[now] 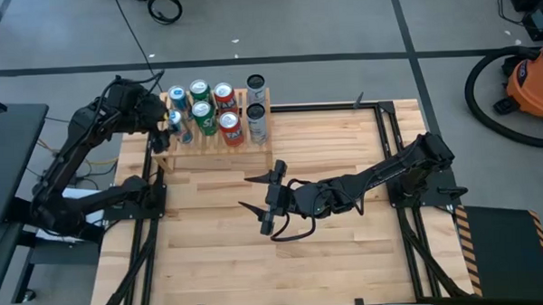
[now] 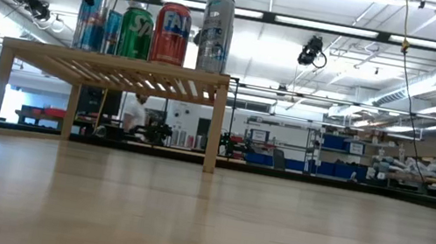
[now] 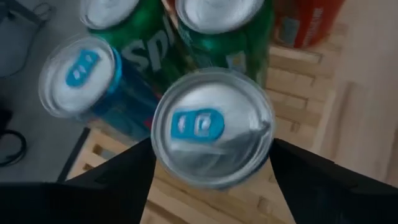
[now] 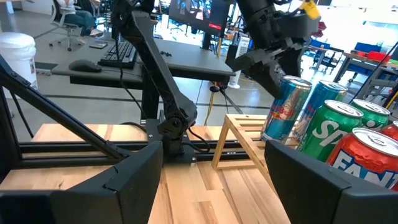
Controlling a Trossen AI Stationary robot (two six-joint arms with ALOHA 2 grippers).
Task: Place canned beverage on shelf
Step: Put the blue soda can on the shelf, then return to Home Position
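Your right claw (image 1: 266, 200) hovers over the bare middle of the plank desk (image 1: 348, 258), its curved fingers apart and empty. Beyond it, at the desk's far left corner, stands the slatted light-wood shelf (image 1: 219, 154) on short legs. Your left claw (image 1: 167, 129) reaches down at the shelf's left end, fingers on either side of an upright blue Red Bull can (image 4: 285, 109) whose foot rests on the slats; whether they still pinch it cannot be told. Its silver lid carries a blue pull tab. Just beside it stand another blue can (image 3: 84, 78), two green Sprite cans (image 1: 200, 102), two red Fanta cans (image 1: 227, 113) and two tall silver-grey cans (image 1: 256, 108). An orange shop vacuum (image 1: 534, 87) sits on the floor, far right.
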